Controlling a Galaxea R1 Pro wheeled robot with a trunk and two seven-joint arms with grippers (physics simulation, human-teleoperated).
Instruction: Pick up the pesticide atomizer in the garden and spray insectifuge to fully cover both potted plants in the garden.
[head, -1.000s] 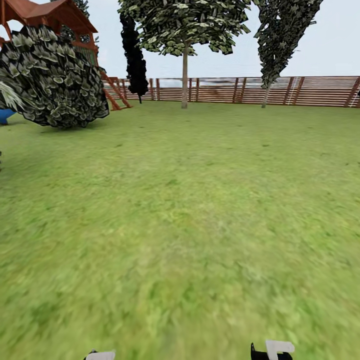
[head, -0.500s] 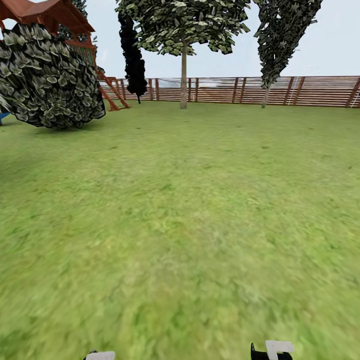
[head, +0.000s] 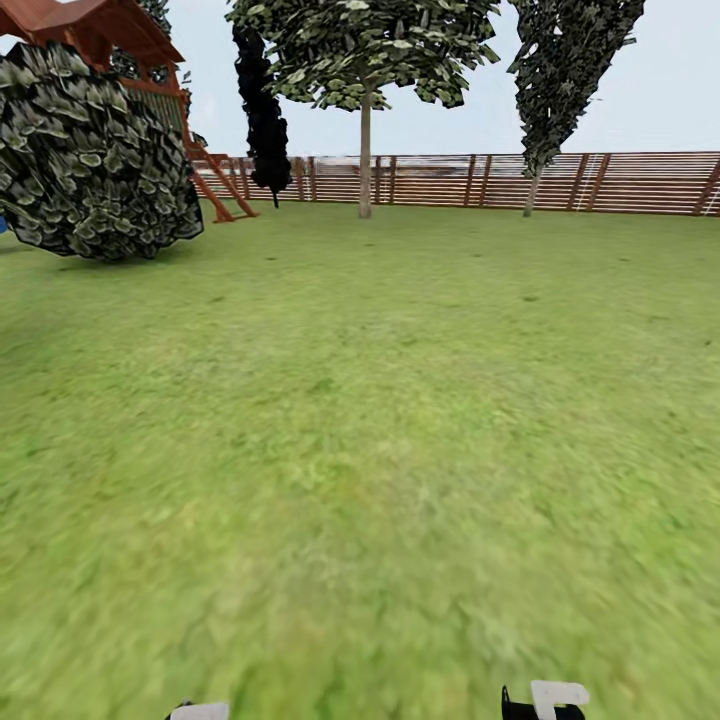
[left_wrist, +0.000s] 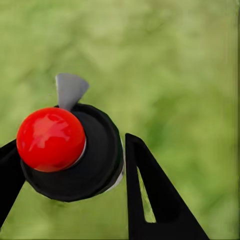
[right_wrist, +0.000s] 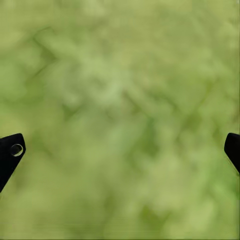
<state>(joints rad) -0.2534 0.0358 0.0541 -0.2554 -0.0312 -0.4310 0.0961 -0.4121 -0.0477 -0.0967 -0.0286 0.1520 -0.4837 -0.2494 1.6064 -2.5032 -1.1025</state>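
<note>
Left tool (left_wrist: 70, 165) grips a red-topped black object (left_wrist: 75, 155) over lawn (head: 380, 420); right tool (right_wrist: 120, 150) gapes empty.

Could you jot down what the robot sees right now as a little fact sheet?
place: green lawn, brown slatted fence at the far edge
landmarks: big round bush, wooden play tower, trees
left gripper: closed around a red-topped black object
right gripper: open, empty, over grass
</note>
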